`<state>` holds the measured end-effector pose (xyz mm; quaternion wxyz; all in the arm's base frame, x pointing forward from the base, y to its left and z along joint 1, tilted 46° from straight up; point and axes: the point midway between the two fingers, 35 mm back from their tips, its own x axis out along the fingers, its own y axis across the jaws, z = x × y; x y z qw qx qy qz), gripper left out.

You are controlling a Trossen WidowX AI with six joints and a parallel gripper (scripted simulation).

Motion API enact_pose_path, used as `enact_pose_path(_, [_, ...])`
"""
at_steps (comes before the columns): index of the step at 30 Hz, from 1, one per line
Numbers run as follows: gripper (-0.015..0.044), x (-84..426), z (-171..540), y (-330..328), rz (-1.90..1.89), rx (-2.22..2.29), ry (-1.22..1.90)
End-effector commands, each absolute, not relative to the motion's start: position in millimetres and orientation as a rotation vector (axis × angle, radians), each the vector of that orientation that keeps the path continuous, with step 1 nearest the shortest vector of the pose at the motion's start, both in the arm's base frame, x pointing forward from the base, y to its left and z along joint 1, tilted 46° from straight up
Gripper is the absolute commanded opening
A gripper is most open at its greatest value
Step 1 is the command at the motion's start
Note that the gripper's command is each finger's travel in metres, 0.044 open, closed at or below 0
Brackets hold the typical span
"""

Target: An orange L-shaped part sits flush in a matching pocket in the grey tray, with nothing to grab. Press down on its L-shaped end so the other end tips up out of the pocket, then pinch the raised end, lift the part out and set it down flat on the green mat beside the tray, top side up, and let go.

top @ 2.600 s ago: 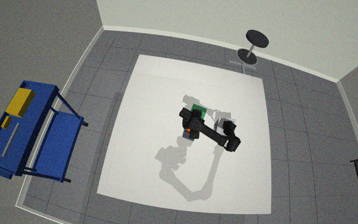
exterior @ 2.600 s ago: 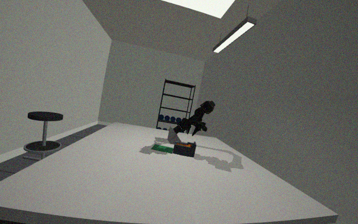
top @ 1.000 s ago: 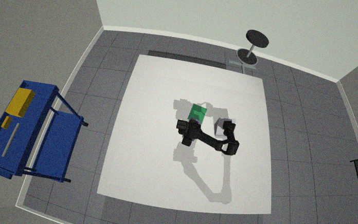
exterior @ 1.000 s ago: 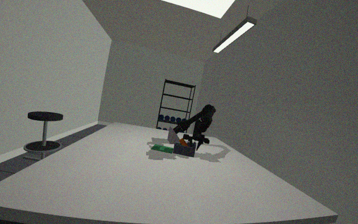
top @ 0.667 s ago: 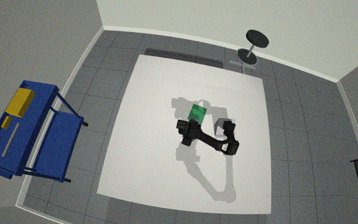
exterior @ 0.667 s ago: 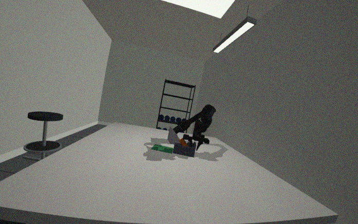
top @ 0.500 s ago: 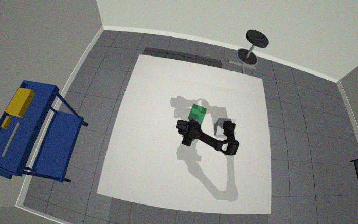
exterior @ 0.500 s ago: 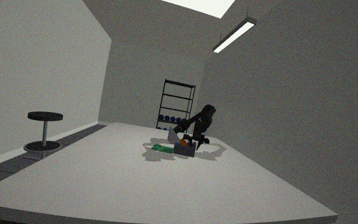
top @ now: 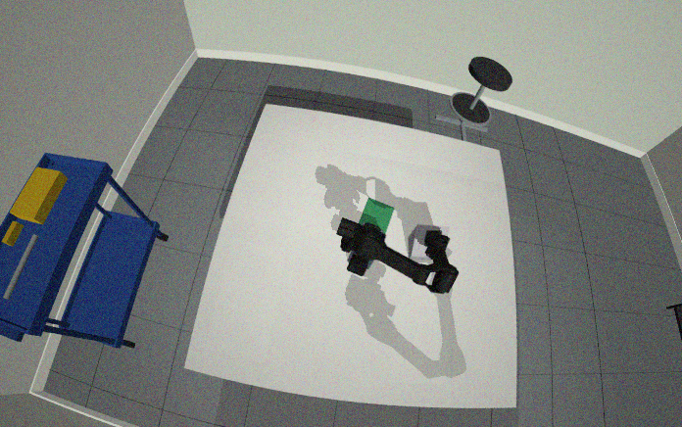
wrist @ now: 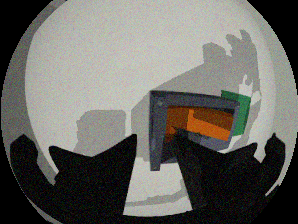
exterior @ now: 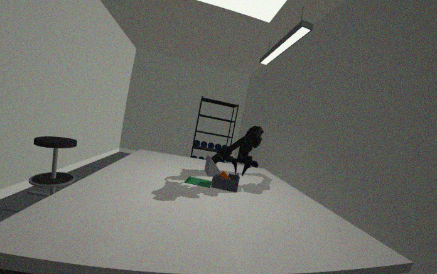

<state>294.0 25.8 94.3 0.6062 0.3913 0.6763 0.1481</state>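
The orange part [exterior: 225,175] [wrist: 210,125] is tilted in the pocket of the grey tray [exterior: 225,185] [wrist: 190,99]. Its end toward the green mat [top: 380,210] [exterior: 196,181] [wrist: 243,115] stands up above the tray rim, and its L-shaped end is low in the pocket. My gripper [exterior: 239,174] [wrist: 154,137] is partly open with nothing between its fingers. One finger reaches down into the tray at the L-shaped end; the other hangs outside the tray wall. The finger hides part of that end, so exact contact is unclear. In the top view the arm hides the tray and part.
The mat lies right beside the tray, past the raised end. A pale grey slanted block [exterior: 210,166] stands behind the tray and mat near the arm. A stool [top: 489,74] [exterior: 54,142], a blue cart [top: 113,276] and a shelf rack [exterior: 215,119] stand off the table.
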Motion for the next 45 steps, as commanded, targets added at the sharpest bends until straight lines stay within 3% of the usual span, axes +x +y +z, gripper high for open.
enact_pose_path(1, [0.0180, 290.5, 121.8, -11.0, 0.338, 0.904, 1.552])
enact_pose_path(30, [0.0180, 290.1, 125.8, -15.8, 0.330, 0.914, 1.537])
enact_pose_path(31, [0.0206, 290.0, 125.3, -16.3, 0.340, 0.904, 1.533])
enact_pose_path(34, [0.0280, 289.3, 121.2, -20.9, 0.426, 0.808, 1.498])
enact_pose_path(45, [0.0280, 279.9, 91.0, -53.7, 1.001, 0.090, 1.134])
